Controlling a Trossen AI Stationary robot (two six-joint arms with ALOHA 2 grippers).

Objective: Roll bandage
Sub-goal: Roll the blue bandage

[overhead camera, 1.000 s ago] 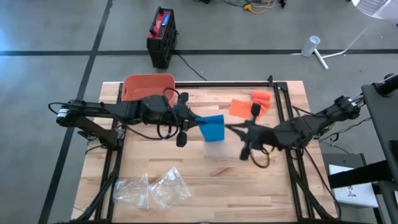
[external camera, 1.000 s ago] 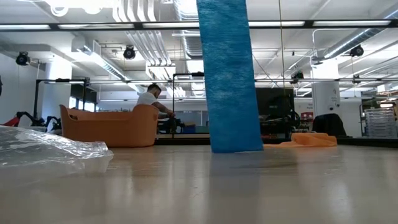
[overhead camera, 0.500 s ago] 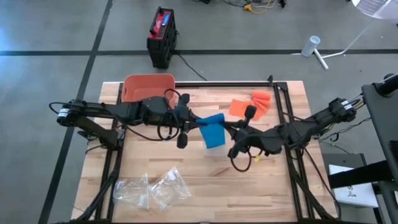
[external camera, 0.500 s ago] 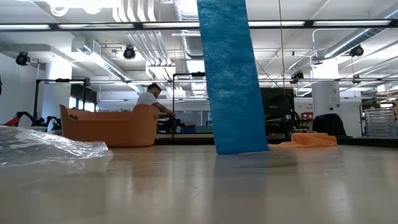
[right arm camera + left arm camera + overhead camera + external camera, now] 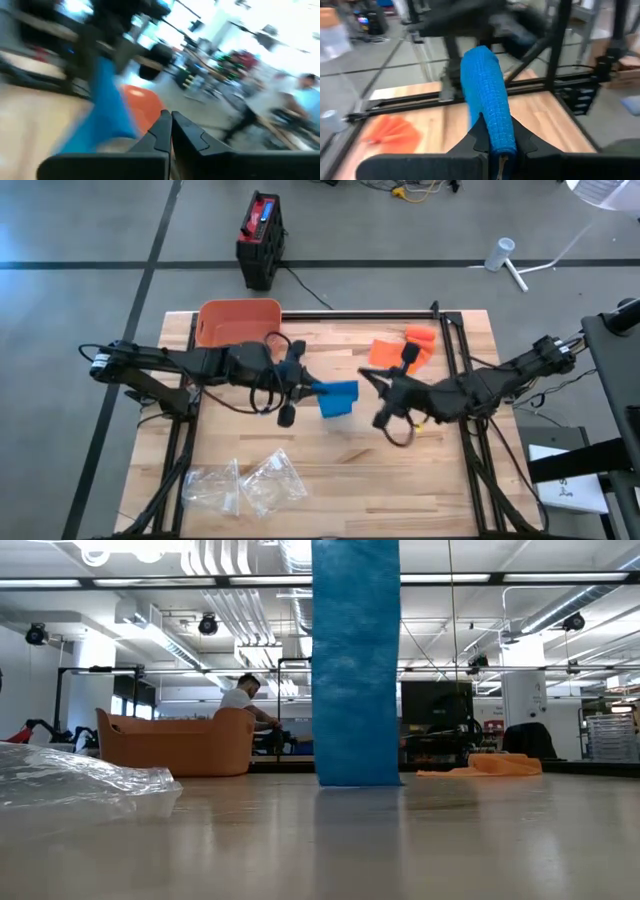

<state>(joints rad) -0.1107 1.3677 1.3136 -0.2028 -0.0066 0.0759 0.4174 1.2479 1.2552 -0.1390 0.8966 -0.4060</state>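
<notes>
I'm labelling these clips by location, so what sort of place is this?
Probably a robotics lab or workshop: a wooden table on bare concrete floor, exposed ceiling ducts, and a person working at equipment behind.

We're looking at a robotics lab or workshop: a wooden worktable (image 5: pixel 330 470) is sitting on a bare grey concrete floor (image 5: pixel 90 230) crossed by dark lines. Beyond the table, ceiling ducts (image 5: pixel 225 580) and strip lights are running overhead, a person (image 5: pixel 243 698) is working at a bench, and a black-and-red case (image 5: pixel 260 238) is trailing a cable.
</notes>
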